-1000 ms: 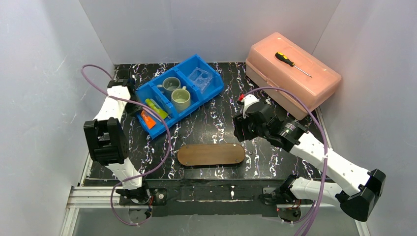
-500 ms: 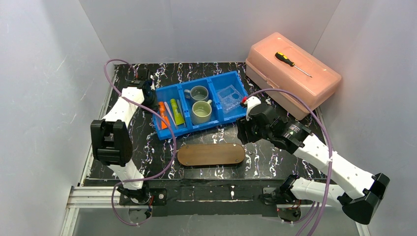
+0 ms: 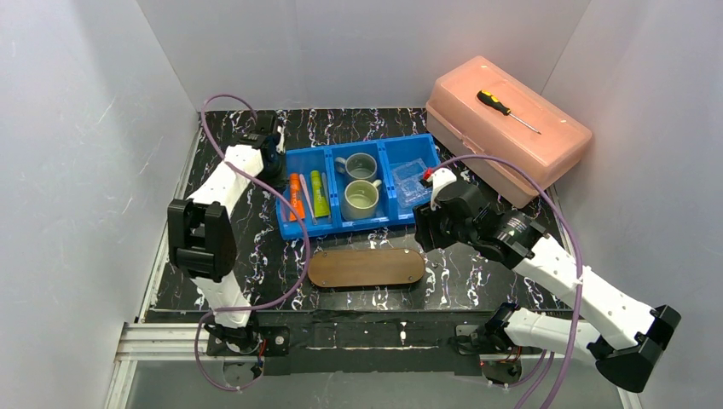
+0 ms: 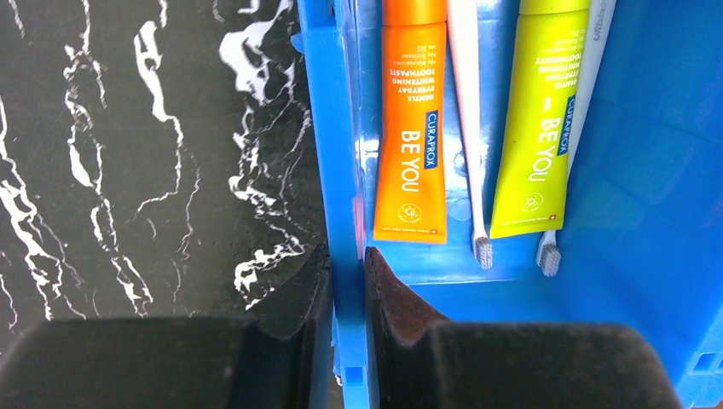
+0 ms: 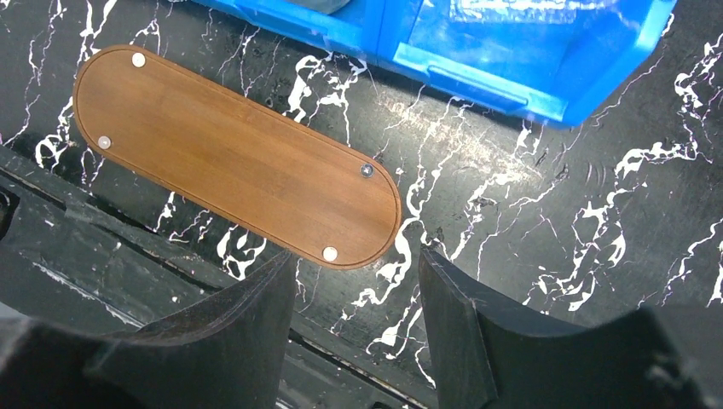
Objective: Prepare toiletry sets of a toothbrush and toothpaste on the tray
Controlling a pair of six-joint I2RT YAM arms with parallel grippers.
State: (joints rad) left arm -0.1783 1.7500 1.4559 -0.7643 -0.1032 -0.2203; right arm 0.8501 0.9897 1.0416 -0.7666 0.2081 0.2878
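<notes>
The orange tube point(image 4: 411, 128) and the green tube point(image 4: 535, 128) lay flat and side by side in the left compartment of the blue bin point(image 3: 358, 227). A thin whitish toothbrush point(image 4: 467, 128) rested against each tube, with the bristle heads at the same end as the tubes' crimped ends. The tubes looked light, soft and glossy, so a hard pinch would probably dent them or squirt them loose. A grip across the flat crimped end seemed safest. The toothbrushes looked stiff but very slim and lay low on the bin floor touching the tubes. Taking one mid-handle without nudging its neighbour would be fiddly.

The grey mug point(image 3: 361, 164) and the pale green mug point(image 3: 361, 197) stood upright in the middle compartment. Both looked rigid, heavier and likely breakable, and were best held by the rim wall.

The tray point(image 5: 234, 158) lay bare on the surface point(image 3: 452, 281), just nearer the arms than the bin and not touching it.

The left gripper point(image 4: 348, 290) was narrowed, clamping the bin's left wall with one finger outside and one inside. The right gripper point(image 5: 358, 281) hung with its jaws wide and nothing between them, beside the tray's right end.
</notes>
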